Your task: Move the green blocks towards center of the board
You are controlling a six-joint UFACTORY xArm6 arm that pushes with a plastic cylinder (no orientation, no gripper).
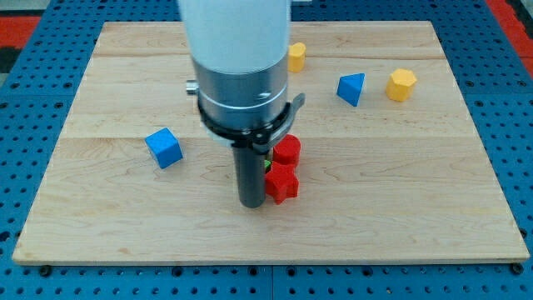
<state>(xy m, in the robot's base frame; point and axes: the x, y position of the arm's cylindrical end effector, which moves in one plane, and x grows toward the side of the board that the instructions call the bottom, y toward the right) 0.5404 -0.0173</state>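
1. Rod planted low on the board (83,217), my tip (252,204) down on the wood a little below centre, just left of a red cluster.
2. No jaws on this tool, nothing to open or close; only a bare rod end pressing sideways against whatever sits beside it.
3. Green barely showing: a thin green sliver (268,164) peeking out between the rod and the red blocks, mostly hidden behind the rod. Shape impossible to make out, and impossible to say whether one green block or more.
4. Right beside that sliver, a red block above (288,150) and a red star-like block below (282,184), touching or nearly touching each other.
5. Elsewhere: blue cube (164,147) well off to the view's left, blue wedge-like block (351,88) and yellow block at right (401,84) up toward the view's top right, another yellow block (296,57) near the top, partly behind the arm.
6. Progress call: green seemingly already close to mid-board, slightly low. Probably little left beyond a small nudge upward, though hard to confirm with so much hidden.
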